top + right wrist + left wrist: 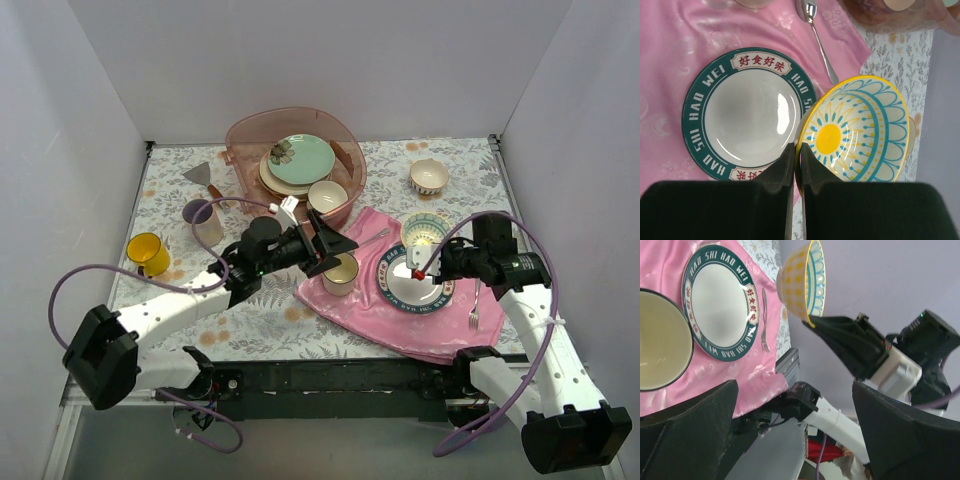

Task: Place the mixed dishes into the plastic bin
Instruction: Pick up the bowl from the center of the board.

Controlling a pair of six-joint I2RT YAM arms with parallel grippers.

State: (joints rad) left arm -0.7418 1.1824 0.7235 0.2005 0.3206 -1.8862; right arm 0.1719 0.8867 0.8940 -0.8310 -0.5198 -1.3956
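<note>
The right gripper [799,150] is clenched on the thin rim of the patterned bowl [860,130], which seems stiff, glossy, fragile and may slip.

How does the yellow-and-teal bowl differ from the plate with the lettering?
The bowl is deep, patterned in yellow and teal, and pinched at its rim by the right gripper, tilted. The lettered plate is shallow, plain white inside a dark green band, and lies flat on the pink cloth. Both are round.

The dark-rimmed plate [747,116] reads "HAO SHI HAO WEI" and "好食好味".
</note>
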